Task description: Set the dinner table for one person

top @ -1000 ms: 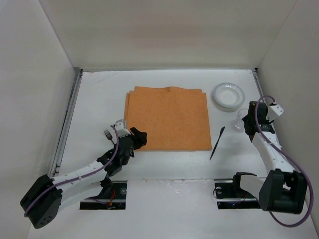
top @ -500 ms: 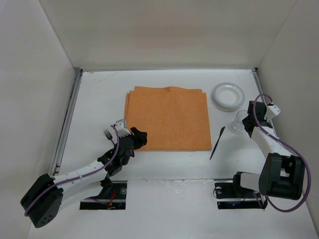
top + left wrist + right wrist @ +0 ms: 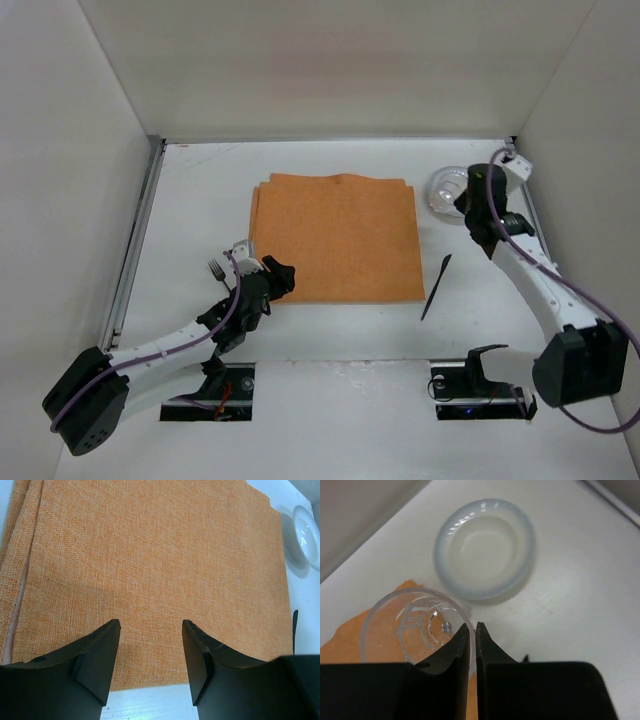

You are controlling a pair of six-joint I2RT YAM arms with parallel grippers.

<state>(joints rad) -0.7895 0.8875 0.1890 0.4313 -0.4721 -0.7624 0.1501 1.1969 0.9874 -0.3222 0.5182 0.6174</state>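
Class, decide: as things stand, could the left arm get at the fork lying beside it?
Probably yes. The fork lies on the bare table right beside the left arm, and the left tool hangs open and empty over the placemat corner. It would need to draw back first.

Dinner table [image 3: 200, 195]: flat, matte white, rectangular, lying level.

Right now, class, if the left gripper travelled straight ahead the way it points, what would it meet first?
Most likely the orange placemat: the open left gripper points forward and down over its near edge, with nothing between. How high it hovers is unclear.
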